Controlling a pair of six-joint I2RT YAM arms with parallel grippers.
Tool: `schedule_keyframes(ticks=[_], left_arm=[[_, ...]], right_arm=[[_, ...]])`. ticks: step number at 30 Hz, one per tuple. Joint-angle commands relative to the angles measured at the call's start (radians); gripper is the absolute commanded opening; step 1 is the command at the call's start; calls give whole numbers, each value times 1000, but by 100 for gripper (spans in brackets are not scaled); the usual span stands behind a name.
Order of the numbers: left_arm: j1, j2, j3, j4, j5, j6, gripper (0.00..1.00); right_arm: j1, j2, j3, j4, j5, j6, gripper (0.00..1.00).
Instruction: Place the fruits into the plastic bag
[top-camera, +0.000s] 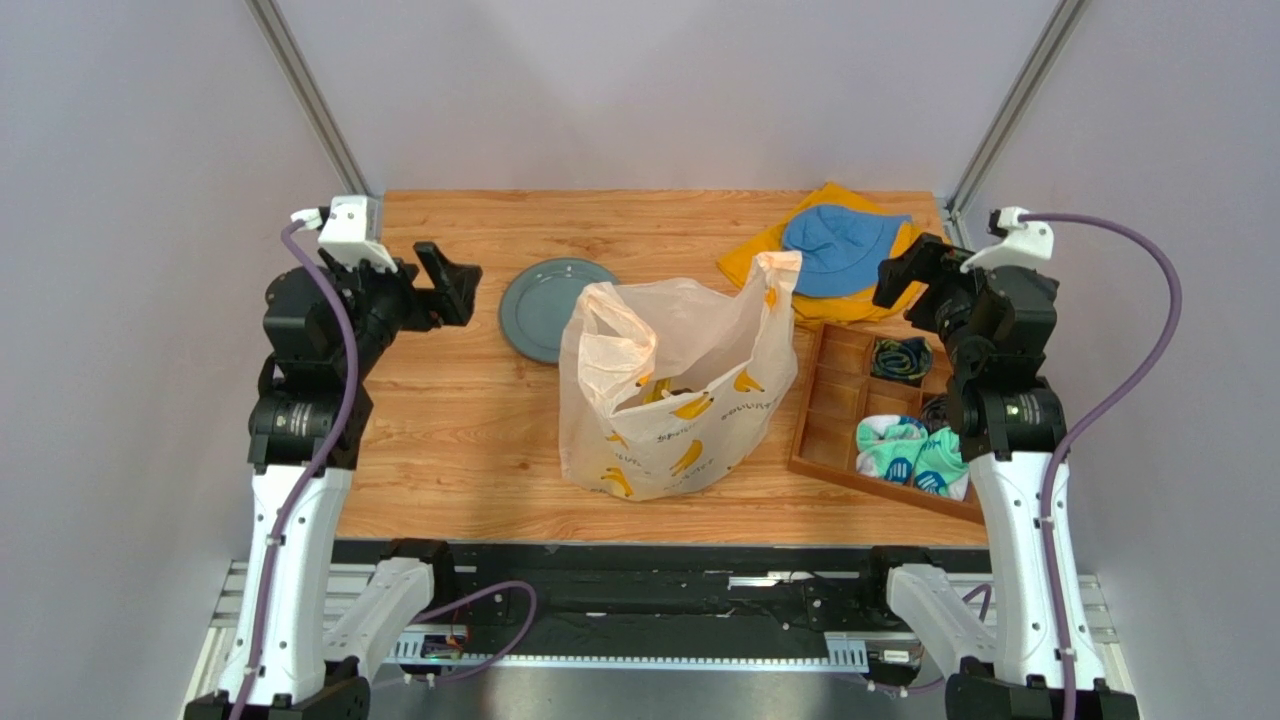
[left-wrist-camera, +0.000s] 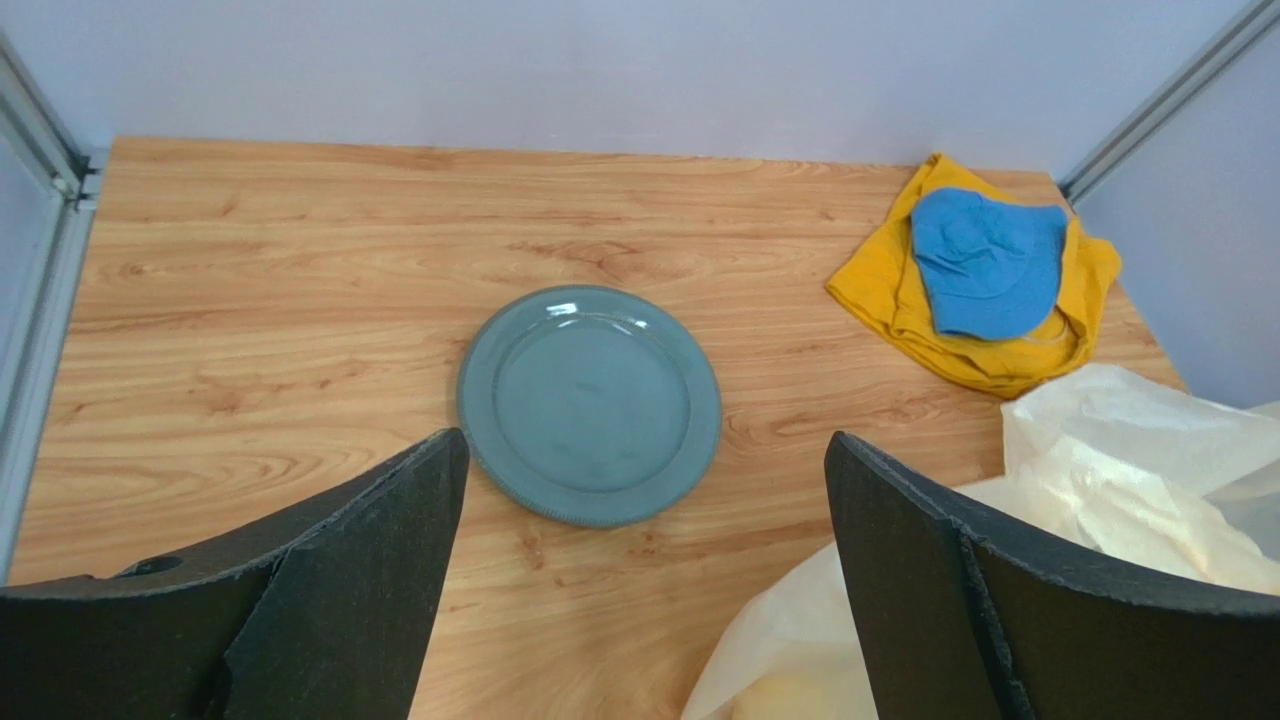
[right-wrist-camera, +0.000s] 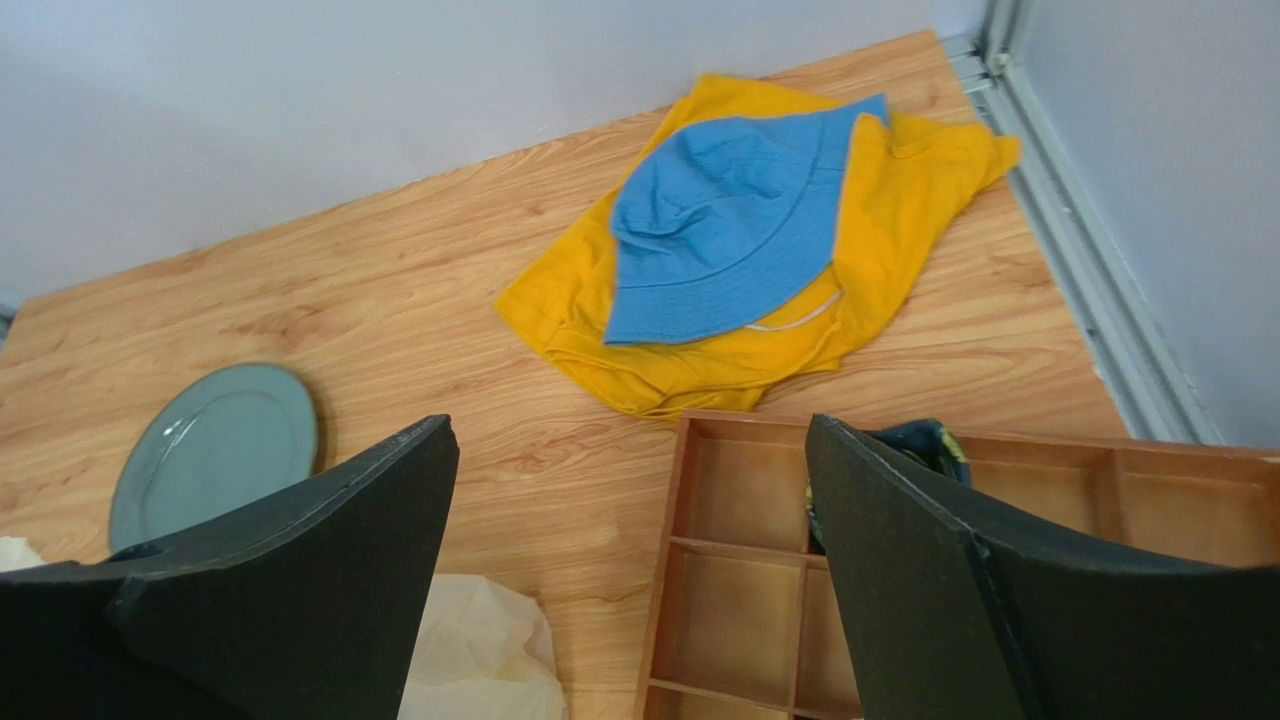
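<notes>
The pale peach plastic bag (top-camera: 679, 387) stands mid-table, its mouth open upward. Yellow bananas (top-camera: 672, 428) and a roundish yellow fruit (left-wrist-camera: 784, 698) show through its thin wall; grapes and the dark fruit are hidden. The grey-blue plate (top-camera: 553, 308) lies bare left of the bag, also in the left wrist view (left-wrist-camera: 589, 402). My left gripper (top-camera: 448, 285) is open and empty, raised left of the plate. My right gripper (top-camera: 905, 275) is open and empty, raised above the tray's far end, right of the bag. A bag handle (right-wrist-camera: 478, 653) shows low in the right wrist view.
A wooden compartment tray (top-camera: 857, 408) sits at right, holding rolled socks (top-camera: 914, 456) and a dark bundle (top-camera: 902, 357). A blue hat (top-camera: 842, 248) lies on a yellow cloth (top-camera: 751, 255) at the back right. Metal frame posts stand at the back corners.
</notes>
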Motion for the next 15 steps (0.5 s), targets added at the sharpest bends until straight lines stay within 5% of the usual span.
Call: schedule_keyframes(ticks=[1, 15], left_arm=[[4, -59, -51, -36, -58, 44, 98], [4, -93, -68, -24, -93, 38, 98]], right_arm=[[-1, -67, -70, 106, 137, -11, 91], [-1, -75, -98, 147, 157, -11, 90]])
